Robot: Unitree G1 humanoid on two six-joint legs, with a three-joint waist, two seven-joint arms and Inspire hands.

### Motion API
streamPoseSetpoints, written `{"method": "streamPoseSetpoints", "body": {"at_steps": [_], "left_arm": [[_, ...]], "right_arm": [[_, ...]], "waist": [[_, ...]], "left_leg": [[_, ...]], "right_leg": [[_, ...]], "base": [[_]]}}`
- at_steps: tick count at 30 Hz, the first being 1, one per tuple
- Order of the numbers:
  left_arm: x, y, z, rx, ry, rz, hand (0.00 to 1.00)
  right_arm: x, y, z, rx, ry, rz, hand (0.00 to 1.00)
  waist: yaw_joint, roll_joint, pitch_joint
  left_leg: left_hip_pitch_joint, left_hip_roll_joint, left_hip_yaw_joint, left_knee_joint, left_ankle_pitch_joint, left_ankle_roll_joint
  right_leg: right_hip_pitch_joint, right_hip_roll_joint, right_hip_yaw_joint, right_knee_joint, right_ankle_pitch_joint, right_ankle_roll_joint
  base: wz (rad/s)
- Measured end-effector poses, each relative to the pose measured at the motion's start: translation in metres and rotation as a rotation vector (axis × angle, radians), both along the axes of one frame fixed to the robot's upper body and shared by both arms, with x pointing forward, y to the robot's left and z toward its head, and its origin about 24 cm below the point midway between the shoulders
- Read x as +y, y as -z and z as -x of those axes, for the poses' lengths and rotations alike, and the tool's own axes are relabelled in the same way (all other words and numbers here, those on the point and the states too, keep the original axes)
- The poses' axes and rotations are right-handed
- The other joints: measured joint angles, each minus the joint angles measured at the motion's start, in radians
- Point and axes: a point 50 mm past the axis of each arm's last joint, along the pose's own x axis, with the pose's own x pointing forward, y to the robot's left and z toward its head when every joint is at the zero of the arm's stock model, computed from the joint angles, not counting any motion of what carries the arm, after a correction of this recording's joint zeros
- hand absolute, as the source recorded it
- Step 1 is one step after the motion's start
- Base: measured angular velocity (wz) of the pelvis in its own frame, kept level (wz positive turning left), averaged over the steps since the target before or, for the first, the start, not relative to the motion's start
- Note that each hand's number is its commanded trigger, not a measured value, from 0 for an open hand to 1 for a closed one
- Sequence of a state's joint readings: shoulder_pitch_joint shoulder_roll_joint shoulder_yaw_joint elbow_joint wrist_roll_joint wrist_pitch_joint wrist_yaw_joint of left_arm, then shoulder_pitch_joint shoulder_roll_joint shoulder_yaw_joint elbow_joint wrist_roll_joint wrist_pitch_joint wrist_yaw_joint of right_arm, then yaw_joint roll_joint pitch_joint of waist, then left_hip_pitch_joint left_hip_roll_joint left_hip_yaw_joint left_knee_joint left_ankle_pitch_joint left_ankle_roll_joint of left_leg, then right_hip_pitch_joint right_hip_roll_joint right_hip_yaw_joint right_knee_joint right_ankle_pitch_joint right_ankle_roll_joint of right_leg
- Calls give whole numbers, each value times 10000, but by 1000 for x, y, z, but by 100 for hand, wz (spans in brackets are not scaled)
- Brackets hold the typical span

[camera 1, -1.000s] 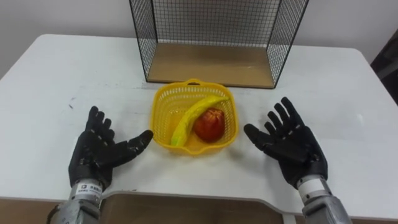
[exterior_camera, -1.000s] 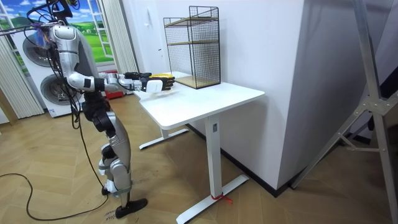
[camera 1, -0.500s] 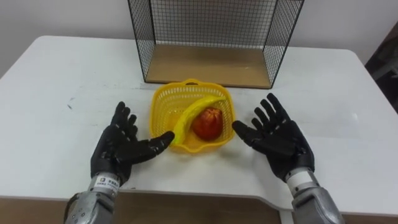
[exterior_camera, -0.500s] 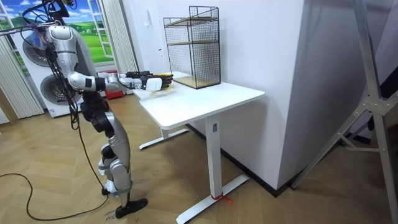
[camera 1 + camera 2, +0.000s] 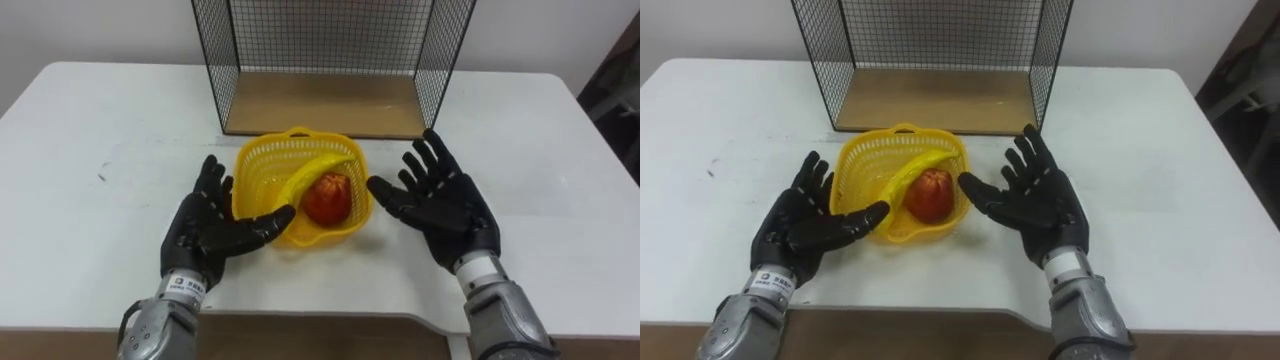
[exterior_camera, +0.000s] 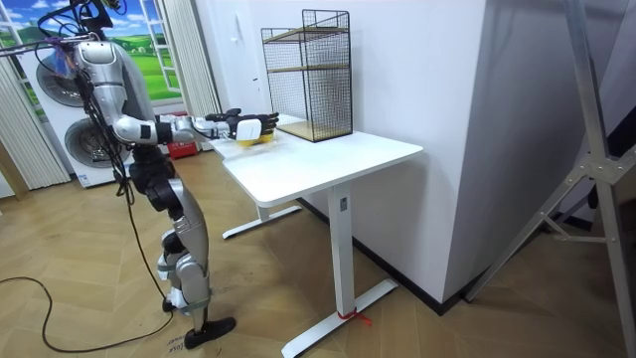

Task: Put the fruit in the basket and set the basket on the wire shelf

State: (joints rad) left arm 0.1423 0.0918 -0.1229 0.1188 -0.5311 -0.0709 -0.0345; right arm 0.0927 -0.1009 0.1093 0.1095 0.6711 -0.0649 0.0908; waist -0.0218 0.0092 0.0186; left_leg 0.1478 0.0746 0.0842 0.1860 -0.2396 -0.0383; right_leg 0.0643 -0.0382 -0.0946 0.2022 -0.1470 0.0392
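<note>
Left eye view: banana (image 5: 300,181) and apple (image 5: 326,198) lay in the yellow basket (image 5: 262,168), so the fruit step looked done. Flanking it, the left hand (image 5: 210,232) and right hand (image 5: 440,205) had fingers spread and palms inward, clasping nothing; the left thumb lay against the near wall. Room view: the robot stood at the long side of the table (image 6: 328,154), arms out over it. Right eye view: the basket sat on the tabletop just before the wire shelf (image 5: 930,100), its board bare, so lifting and placing remained.

Yellow basket (image 5: 262,180), yellow banana (image 5: 303,179), red apple (image 5: 326,198), black wire shelf (image 5: 330,40)
</note>
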Motion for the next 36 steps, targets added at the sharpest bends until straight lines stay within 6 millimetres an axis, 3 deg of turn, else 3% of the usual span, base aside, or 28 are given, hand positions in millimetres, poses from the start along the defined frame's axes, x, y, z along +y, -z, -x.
{"method": "streamPoseSetpoints", "body": {"at_steps": [10,25,36], "left_arm": [[-8,-2,-2,-139,428,159,0],[-14,-7,-8,-419,844,130,0],[-15,2,-5,-7,869,119,0]], "right_arm": [[15,2,2,27,-733,-84,0],[19,11,5,394,-1002,-66,0],[25,21,10,820,-1286,23,0]], "waist": [[-19,124,-30],[-11,88,-13],[-17,51,9]], "left_leg": [[-142,21,9,33,-1,-2],[-134,20,24,31,0,-2],[-150,20,24,35,0,-2]], "right_leg": [[-139,18,-3,15,31,-32],[-137,23,34,18,39,-31],[-147,23,35,6,38,-30]], "base": [[0],[0],[0]]}}
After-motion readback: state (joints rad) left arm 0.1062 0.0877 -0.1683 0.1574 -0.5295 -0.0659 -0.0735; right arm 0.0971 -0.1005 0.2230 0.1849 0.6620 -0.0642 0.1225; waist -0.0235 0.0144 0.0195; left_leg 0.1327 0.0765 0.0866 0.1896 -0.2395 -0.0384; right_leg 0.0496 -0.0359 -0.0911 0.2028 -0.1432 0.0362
